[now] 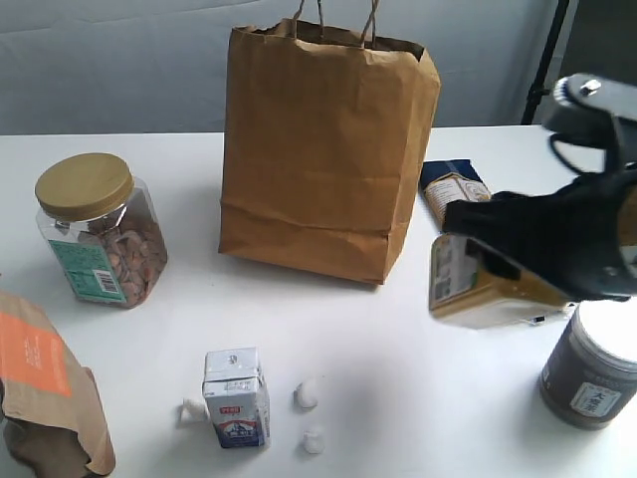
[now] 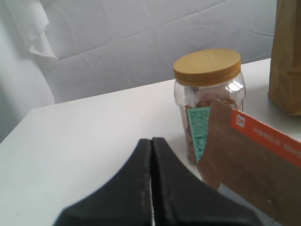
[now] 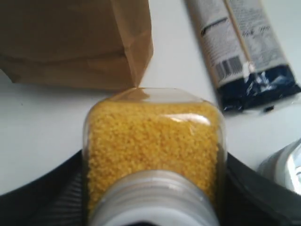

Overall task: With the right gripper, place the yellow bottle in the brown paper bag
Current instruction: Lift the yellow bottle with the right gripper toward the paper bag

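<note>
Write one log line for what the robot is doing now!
right pincer: shut on yellow bottle | bottle: tipped sideways beside brown paper bag, not inside yet | left pincer: shut, empty

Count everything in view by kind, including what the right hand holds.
Jars and bottles: 3 (nut jar, dark jar, held yellow bottle)
Paper bags: 1 (brown paper bag)
Pouches and packets: 2 (brown pouch, blue packet)
Cartons: 1 (milk carton)
Small white lumps: 3
Total: 10
</note>
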Controlling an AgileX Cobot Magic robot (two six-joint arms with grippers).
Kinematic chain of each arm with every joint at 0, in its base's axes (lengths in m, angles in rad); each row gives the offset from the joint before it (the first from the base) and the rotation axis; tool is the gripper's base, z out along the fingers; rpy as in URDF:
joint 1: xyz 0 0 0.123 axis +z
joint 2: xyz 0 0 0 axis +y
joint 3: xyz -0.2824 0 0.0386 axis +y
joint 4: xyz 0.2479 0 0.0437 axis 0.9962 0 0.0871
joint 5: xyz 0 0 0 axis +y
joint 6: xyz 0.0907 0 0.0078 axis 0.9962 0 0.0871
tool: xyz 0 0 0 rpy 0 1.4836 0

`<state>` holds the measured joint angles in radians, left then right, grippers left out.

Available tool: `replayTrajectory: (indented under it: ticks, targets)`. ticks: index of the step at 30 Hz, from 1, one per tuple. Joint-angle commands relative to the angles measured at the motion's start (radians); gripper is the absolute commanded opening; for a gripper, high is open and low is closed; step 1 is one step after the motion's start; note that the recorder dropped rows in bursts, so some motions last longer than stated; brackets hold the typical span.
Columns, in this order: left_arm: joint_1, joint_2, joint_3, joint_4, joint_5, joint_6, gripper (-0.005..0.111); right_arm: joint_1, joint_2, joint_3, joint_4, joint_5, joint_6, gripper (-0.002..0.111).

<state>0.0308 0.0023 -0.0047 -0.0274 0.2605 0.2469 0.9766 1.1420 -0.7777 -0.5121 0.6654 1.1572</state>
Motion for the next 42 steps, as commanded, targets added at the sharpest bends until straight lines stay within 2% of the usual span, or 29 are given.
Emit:
replayTrajectory:
  ticks: [1,6,10,17,23,27,31,42]
  targets:
    - [0.002,-0.002,0.005,0.001,-0.001,-0.007,0.0,0.0,-0.195,0.007,-0.341,-0.065,0.118,0.0]
    - [0.002,-0.002,0.005,0.001,-0.001,-0.007,0.0,-0.002,-0.259,0.001,-0.821,-0.092,0.448,0.0]
    - [0.002,-0.002,0.005,0.001,-0.001,-0.007,0.0,-0.052,-0.19,-0.075,-1.008,-0.124,0.575,0.0]
    - [0.002,-0.002,0.005,0.001,-0.001,-0.007,0.0,-0.262,0.063,-0.312,-1.007,-0.456,0.588,0.0]
    - [0.002,-0.002,0.005,0.001,-0.001,-0.007,0.0,-0.364,0.304,-0.503,-1.003,-0.638,0.641,0.0]
    - [0.002,-0.002,0.005,0.001,-0.001,-0.007,0.0,-0.373,0.427,-0.581,-1.003,-0.671,0.663,0.0]
    - [0.002,-0.002,0.005,0.001,-0.001,-0.007,0.0,-0.373,0.507,-0.586,-1.003,-0.685,0.667,0.0]
    - [0.002,-0.002,0.005,0.001,-0.001,-0.007,0.0,-0.368,0.572,-0.586,-1.028,-0.934,0.713,0.0]
